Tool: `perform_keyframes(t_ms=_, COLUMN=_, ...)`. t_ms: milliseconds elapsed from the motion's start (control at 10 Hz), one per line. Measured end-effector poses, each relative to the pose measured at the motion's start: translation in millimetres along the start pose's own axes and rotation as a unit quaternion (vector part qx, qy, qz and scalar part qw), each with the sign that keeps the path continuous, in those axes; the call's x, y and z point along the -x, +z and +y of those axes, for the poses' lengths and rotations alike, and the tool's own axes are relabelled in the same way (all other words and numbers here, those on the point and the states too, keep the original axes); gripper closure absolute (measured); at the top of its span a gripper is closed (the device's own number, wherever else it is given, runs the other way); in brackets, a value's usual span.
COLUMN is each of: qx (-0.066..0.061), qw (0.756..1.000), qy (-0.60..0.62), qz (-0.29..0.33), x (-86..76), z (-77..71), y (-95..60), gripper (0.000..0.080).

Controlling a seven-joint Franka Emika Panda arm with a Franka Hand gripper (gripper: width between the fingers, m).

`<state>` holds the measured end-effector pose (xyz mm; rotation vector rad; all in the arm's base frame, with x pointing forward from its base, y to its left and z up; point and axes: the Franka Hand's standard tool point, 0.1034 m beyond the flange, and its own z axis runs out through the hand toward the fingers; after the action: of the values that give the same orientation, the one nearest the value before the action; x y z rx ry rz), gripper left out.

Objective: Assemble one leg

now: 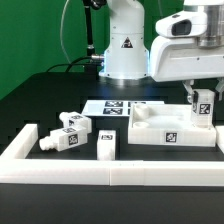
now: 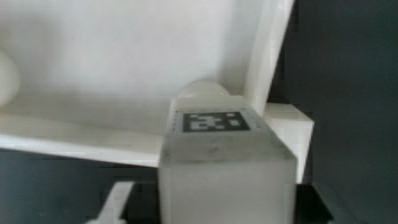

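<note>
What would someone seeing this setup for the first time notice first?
First, the gripper at the exterior view's right, its fingers shut on an upright tagged leg at the right corner of the white tray-like piece. Next, the loose tagged legs lying on the black table at the exterior view's left, in front of the marker board.

My arm (image 1: 125,50) is glossy white, with a broad rounded casing that carries a small dark triangular sticker (image 1: 127,44) and a white section (image 1: 95,5) above it. A thin black pole stands apart from the casing, on the exterior view's left. My wrist housing (image 1: 185,48) is a boxy block of white and pale grey with softened corners, and my jaws beneath it are too small to describe in detail.
</note>
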<state>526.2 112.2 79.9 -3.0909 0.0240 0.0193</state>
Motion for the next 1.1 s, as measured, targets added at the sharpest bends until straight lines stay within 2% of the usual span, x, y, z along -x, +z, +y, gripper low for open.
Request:
perform_keyframes(t_ms=400, qx=-0.005, qw=0.993, qy=0.117, qz=-0.002, x=0.6, z=-2.4, y=0.3, gripper=0.0511)
perform_keyframes(t_ms=500, qx=-0.008, qw=0.987, qy=0.159, qz=-0.003, x=0.6, z=-2.0, y=0.4, gripper=0.0511)
perform_keyframes(t_ms=600, qx=-0.017, qw=0.976, qy=0.217, qz=-0.006, x=0.0, z=1.5, y=0.5, gripper=0.0511)
perform_keyframes(t_ms=900, qx=-0.022, qw=0.95, qy=0.312, qz=-0.009, x=-0.2, z=1.4, y=1.4, gripper=0.0511)
perform_keyframes(t_ms=1000, qx=-0.022, qw=0.951, qy=0.309, qz=-0.009, x=-0.1, z=1.6, y=1.5, gripper=0.0411)
perform_keyframes(t_ms=1100, qx=-0.022, qw=0.953, qy=0.304, qz=-0.009, x=0.0, z=1.3, y=1.5, gripper=0.0411)
